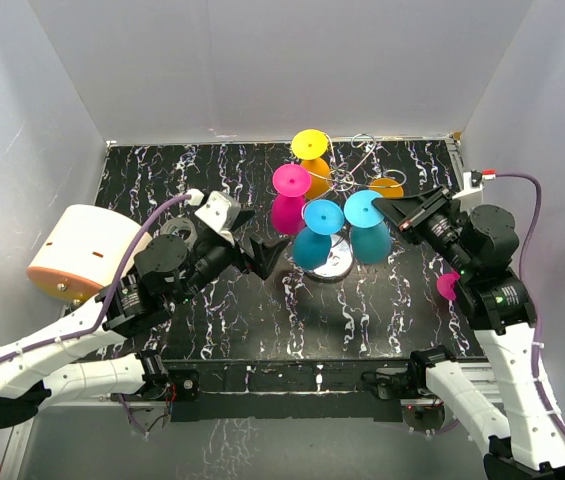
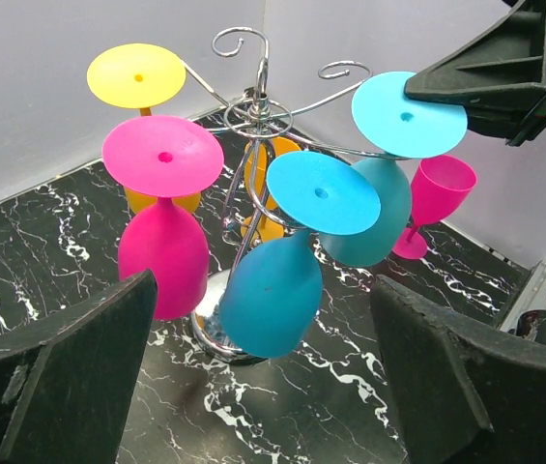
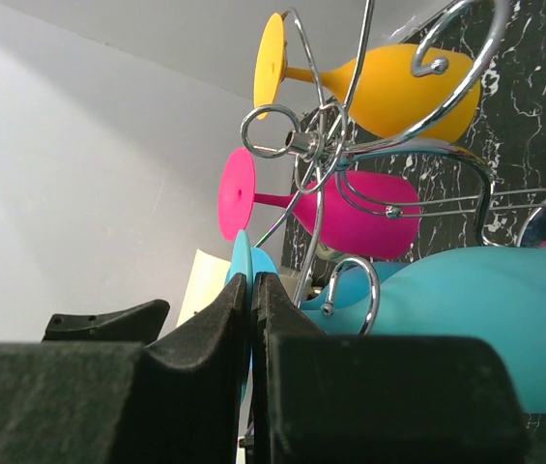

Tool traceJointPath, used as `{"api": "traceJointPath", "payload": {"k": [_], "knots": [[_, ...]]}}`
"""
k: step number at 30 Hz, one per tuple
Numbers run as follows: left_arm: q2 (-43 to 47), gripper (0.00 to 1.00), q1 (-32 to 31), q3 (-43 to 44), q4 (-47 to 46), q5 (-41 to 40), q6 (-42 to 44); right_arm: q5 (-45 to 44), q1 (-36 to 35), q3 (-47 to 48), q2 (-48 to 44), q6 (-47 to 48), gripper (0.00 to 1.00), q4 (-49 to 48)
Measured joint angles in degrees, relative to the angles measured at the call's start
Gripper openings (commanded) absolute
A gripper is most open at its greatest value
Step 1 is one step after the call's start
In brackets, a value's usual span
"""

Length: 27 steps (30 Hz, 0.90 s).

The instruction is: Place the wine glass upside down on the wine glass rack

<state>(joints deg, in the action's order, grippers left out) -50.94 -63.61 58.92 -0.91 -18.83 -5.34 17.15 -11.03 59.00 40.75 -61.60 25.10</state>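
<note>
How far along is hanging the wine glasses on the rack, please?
Several glasses hang upside down on the rack. The right tool pinches the teal glass by its foot at a rack arm; the left tool is open. A pink glass stands upright on the table, unhung.

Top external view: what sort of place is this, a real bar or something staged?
Most likely a staged lab booth: plain white walls box in a black marbled tabletop, two robot arms are mounted at its near edge, and coloured wine glasses hang on a wine glass rack.
</note>
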Motion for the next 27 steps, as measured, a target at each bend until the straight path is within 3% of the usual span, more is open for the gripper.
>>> {"api": "traceJointPath", "payload": {"k": [27], "knots": [[0.04, 0.91, 0.00, -0.94, -0.35, 0.00, 0.00, -9.60, 0.00, -0.70, 0.42, 0.48, 0.01, 2.01]]}}
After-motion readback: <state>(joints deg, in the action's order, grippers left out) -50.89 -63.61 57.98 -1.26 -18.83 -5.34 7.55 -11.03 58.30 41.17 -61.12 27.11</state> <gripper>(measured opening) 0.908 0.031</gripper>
